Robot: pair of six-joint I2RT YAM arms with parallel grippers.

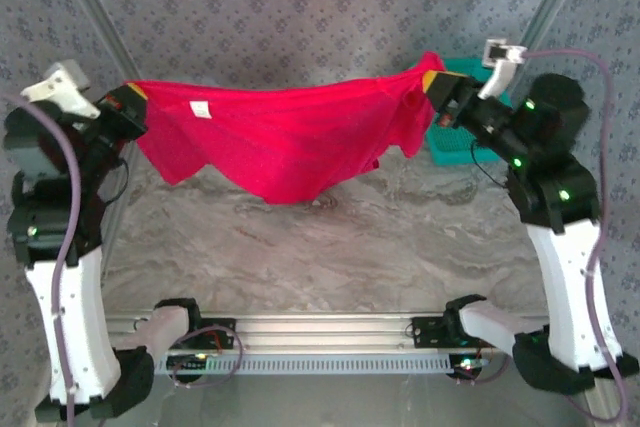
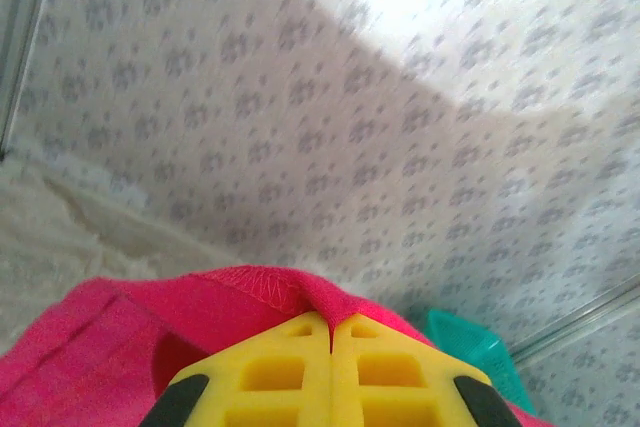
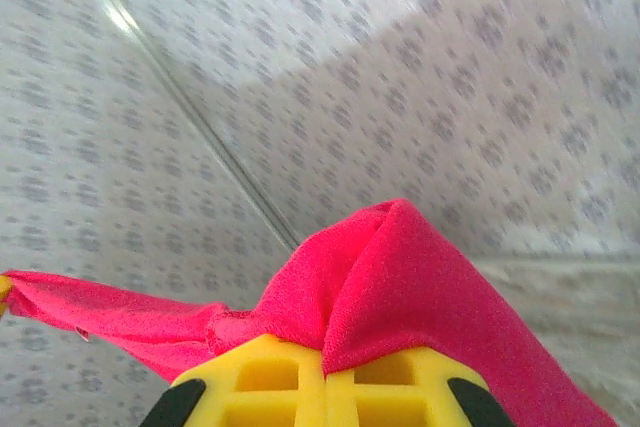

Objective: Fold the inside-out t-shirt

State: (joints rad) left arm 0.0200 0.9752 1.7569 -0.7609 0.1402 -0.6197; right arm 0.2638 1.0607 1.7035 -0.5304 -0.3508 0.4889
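The left gripper (image 1: 133, 99) and right gripper (image 1: 433, 84) are each pinching shut on an upper edge of the red t-shirt (image 1: 290, 142), which is hanging stretched between them above the table (image 1: 330, 257), toward its far half. Judged: the spreading step is running; the next move is calling for lowering it flat, taut.

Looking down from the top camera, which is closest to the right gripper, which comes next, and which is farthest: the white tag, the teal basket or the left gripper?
From the right gripper:
1. teal basket, right next to it on the right side.
2. white tag, on the left part of the t-shirt.
3. left gripper, at the far left end.
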